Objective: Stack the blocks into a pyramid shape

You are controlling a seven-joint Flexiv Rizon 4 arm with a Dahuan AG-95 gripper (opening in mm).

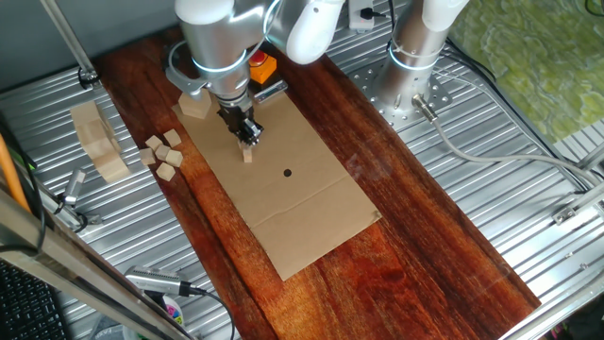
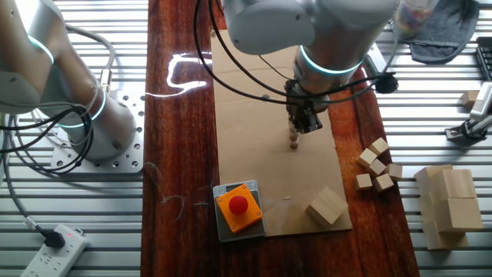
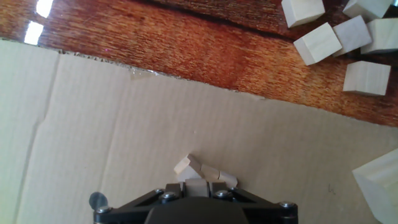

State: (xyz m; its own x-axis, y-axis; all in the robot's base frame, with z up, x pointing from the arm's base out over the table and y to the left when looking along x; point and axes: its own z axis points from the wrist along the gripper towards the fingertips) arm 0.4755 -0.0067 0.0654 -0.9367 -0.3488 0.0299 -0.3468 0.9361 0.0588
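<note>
The end effector point(image 1: 249, 140) hangs over the cardboard sheet point(image 1: 302, 203) on the wooden desk point(image 1: 425, 246), fingers apparently clamped on 1 tiny block point(image 3: 196, 185) (the hand view shows it only partly). Just below sits a small cluster of blocks point(image 3: 202, 169) on the cardboard. Off the sheet, 6 loose cubes point(image 2: 378, 168) lie together near the stacked slab blocks point(image 2: 448, 206). A red button point(image 2: 239, 205) sits at the cardboard's edge.

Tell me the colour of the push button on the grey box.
Red button on an orange plate; clearest in the other fixed view.
</note>
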